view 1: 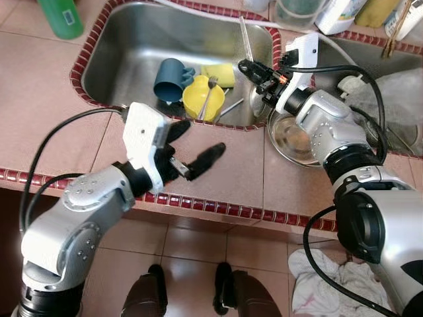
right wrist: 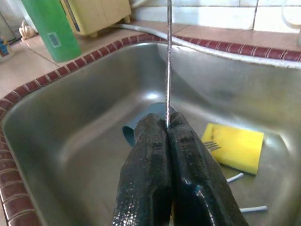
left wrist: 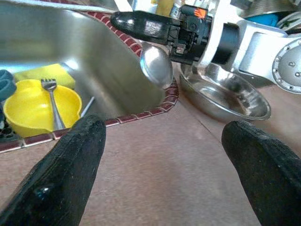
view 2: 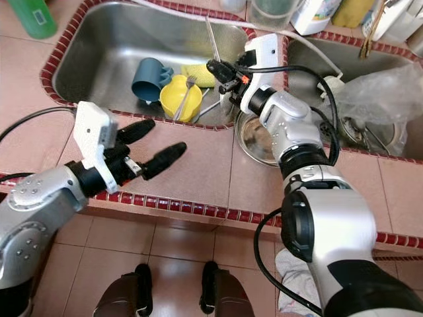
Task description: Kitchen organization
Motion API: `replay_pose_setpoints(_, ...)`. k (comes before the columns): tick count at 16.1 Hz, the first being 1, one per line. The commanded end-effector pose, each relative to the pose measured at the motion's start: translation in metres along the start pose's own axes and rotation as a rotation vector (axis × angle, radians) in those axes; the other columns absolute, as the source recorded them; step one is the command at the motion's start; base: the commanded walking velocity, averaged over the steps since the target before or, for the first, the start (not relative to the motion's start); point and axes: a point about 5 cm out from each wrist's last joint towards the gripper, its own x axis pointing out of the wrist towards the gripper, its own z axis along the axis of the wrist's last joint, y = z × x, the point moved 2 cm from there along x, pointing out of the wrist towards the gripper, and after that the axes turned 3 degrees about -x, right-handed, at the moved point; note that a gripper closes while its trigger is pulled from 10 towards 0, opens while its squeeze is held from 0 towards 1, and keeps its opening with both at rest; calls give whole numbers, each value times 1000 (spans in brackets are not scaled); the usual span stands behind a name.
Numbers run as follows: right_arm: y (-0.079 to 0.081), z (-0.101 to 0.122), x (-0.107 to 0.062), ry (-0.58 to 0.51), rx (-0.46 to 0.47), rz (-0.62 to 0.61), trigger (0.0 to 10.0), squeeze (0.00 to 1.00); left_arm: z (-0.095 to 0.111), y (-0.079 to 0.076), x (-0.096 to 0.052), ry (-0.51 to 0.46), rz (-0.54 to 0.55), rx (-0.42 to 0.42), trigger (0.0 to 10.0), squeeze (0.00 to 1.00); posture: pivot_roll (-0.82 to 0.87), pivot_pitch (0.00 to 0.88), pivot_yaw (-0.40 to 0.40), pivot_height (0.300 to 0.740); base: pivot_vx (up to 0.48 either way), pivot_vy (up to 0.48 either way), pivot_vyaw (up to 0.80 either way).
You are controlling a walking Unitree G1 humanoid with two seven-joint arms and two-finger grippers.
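Right gripper (view 1: 248,66) clenched on thin spoon (view 1: 244,38), at two o'clock over sink (view 1: 119,46). Left gripper (view 1: 198,144) spread wide, empty. Could slip: tiny pinch, splashy drop.

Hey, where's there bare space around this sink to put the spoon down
Freest: the pink counter in front of the sink, between the open left gripper and the steel bowl. Another bare stretch lies left of the sink, below the green bottle. The sink's right half is crowded: blue cup, yellow bowl with fork, sponge. The right gripper holds the spoon.
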Motion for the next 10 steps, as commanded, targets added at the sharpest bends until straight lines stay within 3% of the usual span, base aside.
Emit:
replay_pose_setpoints(1,1,3,2,0,-1,11,10000,0,7,-6,-1,-17,-27,17,10000,0,116,387,-131,740,0,0,0)
replay_pose_setpoints(3,1,1,2,6,20,5,10000,0,8,-7,-1,-17,-26,20,10000,0,121,385,-133,740,0,0,0)
replay_pose_setpoints(4,1,0,2,5,30,5,10000,188,8,-7,-1,-15,-26,20,10000,0,122,382,-133,740,0,0,0)
replay_pose_setpoints(5,1,1,2,3,31,4,10000,1000,8,-7,-1,-15,-25,20,10000,0,123,382,-134,740,0,0,0)
replay_pose_setpoints(10,2,3,4,-3,33,20,10000,1000,9,-6,-1,-17,-20,19,10000,0,124,378,-136,740,0,0,0)
